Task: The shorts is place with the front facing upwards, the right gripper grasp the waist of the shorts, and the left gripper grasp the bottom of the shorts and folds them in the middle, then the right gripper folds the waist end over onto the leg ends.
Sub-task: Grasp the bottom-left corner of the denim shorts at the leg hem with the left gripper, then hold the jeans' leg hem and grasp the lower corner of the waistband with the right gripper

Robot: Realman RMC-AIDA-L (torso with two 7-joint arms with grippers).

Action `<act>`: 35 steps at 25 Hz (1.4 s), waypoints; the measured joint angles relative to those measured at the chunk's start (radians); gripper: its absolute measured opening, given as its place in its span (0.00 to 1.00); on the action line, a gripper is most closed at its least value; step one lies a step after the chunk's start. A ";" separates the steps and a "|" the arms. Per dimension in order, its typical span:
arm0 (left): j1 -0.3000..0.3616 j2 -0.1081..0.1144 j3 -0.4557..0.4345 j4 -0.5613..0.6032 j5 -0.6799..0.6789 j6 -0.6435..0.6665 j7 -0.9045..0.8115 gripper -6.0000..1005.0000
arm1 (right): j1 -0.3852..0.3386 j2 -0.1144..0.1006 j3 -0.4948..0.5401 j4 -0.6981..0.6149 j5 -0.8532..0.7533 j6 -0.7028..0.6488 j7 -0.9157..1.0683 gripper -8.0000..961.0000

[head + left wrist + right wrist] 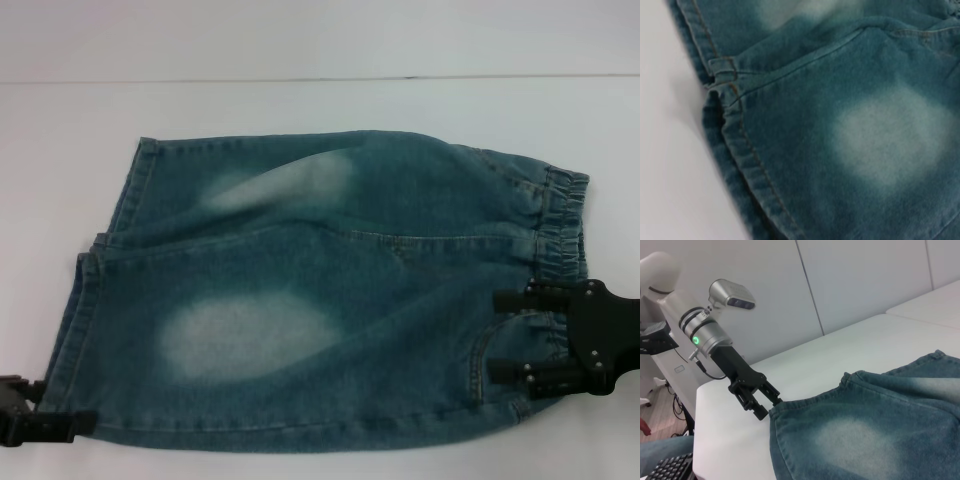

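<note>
A lab: white table (730,410), panelled wall (850,285), keyboard (670,470).

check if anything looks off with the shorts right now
Nothing damaged. The shorts lie flat on the white table, but the two leg hems are staggered, not lined up. The left gripper is at the near hem corner, the right gripper at the waistband.

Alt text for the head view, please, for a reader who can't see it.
Blue-green denim shorts lie flat on a white table, the gathered waist toward the robot's right and the leg hems toward its left. The right gripper sits open at the near waist corner; the left gripper meets the near hem corner.
</note>
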 joint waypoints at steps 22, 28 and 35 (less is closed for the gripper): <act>-0.041 0.002 0.042 -0.068 0.036 -0.095 -0.031 0.28 | 0.000 0.001 -0.003 0.000 0.000 -0.004 0.016 0.98; -0.039 0.002 0.035 -0.059 0.036 -0.100 -0.052 0.09 | 0.001 -0.001 0.017 -0.008 0.002 -0.030 0.030 0.98; -0.041 0.001 0.033 -0.053 0.025 -0.092 -0.062 0.06 | 0.015 -0.019 0.147 -0.077 0.003 -0.026 0.251 0.98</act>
